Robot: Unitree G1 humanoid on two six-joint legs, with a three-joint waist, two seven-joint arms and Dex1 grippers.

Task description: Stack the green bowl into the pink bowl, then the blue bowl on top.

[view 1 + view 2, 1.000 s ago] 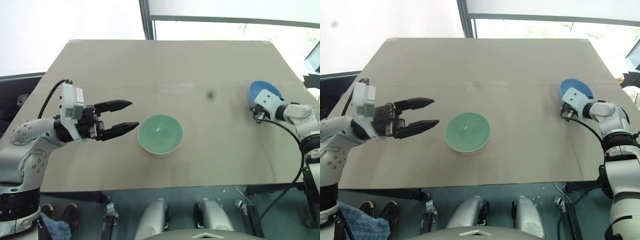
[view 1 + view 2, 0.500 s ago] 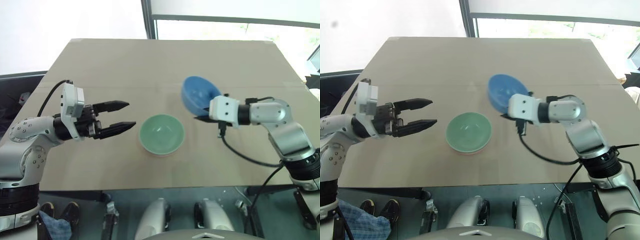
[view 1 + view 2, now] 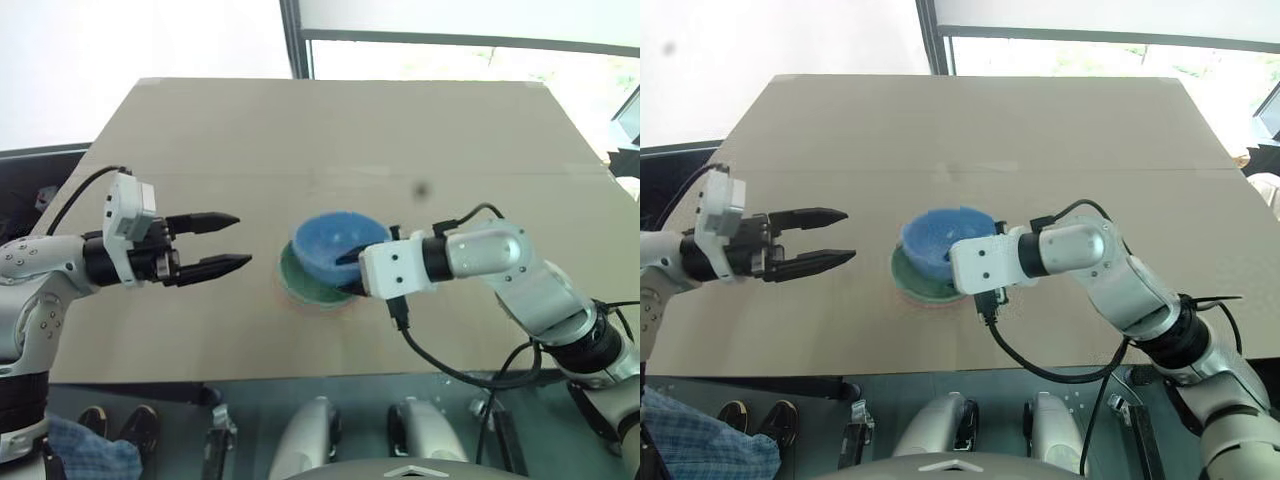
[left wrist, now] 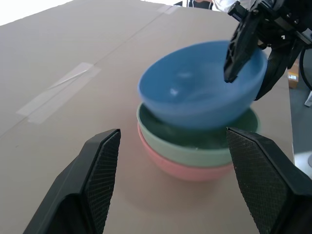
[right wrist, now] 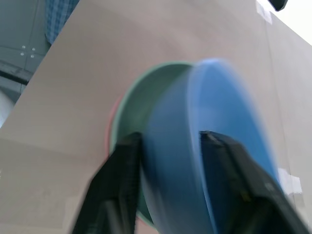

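Looking over the surface, I judged the task nearly finished. The green bowl already sat inside the pink bowl, and the outer walls of both showed from the side in the left wrist view. The pair stood near the front middle of the surface.

The blue bowl was over them, with its bottom just inside the green one, but it leaned a little and did not look fully seated. The right gripper was at its rim on the right side, one finger inside the bowl and one outside. In the left wrist view the jaws seemed to stand a little apart around the wall and not pressed on it, so I took the release as under way, but I cannot say for sure that the bowl was free.

The left gripper hovered just beside the stack on its left, with jaws spread wide and nothing between them.

What was left, as I judged it: to let the blue bowl drop level into the green one, then to pull the right arm away without dragging the rim.
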